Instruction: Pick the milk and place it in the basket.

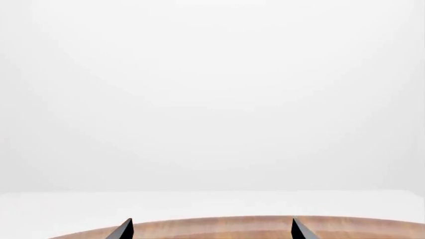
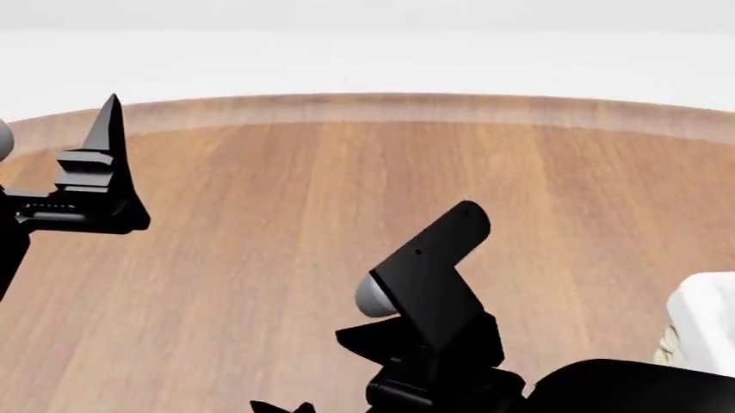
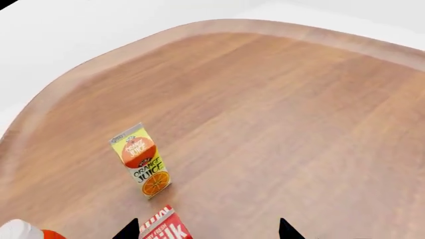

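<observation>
At the right wrist view's lower edge, the milk shows only its red top with cut-off white lettering, between the right pincer's spread tips, beside the orange juice carton on the counter. Only a corner of the basket shows; the left pincer gapes empty.

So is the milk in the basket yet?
Not yet. The milk stands on the wooden table beside the orange juice, so nothing looks done. The right claw hangs open above the milk, with the carton near one fingertip. The basket only peeks in at the head view's edge. Grabbing, carrying and dropping in are all left.
</observation>
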{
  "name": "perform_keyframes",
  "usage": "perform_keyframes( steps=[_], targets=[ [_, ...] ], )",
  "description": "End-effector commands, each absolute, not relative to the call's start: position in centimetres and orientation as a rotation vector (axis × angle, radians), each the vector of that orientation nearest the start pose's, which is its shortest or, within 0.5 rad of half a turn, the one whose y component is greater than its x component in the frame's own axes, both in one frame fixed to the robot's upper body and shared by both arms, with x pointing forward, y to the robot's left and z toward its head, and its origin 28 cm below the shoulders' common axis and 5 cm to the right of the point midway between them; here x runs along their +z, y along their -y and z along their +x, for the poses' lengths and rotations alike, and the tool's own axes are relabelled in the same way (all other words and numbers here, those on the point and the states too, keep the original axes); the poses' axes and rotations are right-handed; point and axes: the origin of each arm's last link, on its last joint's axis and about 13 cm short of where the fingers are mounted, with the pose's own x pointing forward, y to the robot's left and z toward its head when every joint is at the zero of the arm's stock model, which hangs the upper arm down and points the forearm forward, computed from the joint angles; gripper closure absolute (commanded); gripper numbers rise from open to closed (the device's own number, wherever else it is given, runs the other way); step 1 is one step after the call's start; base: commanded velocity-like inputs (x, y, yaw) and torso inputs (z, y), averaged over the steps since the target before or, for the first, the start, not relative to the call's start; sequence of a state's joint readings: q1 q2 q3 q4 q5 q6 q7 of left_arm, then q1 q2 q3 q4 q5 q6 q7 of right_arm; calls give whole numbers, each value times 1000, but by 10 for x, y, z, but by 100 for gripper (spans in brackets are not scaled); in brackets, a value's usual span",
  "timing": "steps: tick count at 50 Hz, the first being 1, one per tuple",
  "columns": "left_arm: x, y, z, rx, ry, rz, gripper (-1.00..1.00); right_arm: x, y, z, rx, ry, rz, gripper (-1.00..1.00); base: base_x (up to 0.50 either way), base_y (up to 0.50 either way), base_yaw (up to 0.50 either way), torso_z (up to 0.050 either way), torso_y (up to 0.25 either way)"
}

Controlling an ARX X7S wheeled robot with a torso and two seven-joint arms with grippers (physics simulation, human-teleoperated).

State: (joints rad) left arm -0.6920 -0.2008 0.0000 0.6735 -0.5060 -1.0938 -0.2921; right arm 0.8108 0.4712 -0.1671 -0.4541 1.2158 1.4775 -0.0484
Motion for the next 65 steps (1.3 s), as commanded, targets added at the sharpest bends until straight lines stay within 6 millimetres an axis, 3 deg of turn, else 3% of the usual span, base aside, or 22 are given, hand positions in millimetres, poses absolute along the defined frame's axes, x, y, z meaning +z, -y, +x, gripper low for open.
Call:
perform_keyframes(
  steps=[1, 25, 65],
  targets=[
    [237, -211, 254, -80, 231, -35, -100, 206, 109, 243, 995, -473, -109, -100, 0, 0, 0, 0, 0],
    [237, -211, 255, -81, 229, -33, -100, 189, 100, 246, 1040, -573, -141, -100, 0, 0, 0, 0, 0],
    [232, -208, 256, -89, 222, -25, -100, 166, 79, 276, 1095, -714, -254, -100, 0, 0, 0, 0, 0]
  ],
)
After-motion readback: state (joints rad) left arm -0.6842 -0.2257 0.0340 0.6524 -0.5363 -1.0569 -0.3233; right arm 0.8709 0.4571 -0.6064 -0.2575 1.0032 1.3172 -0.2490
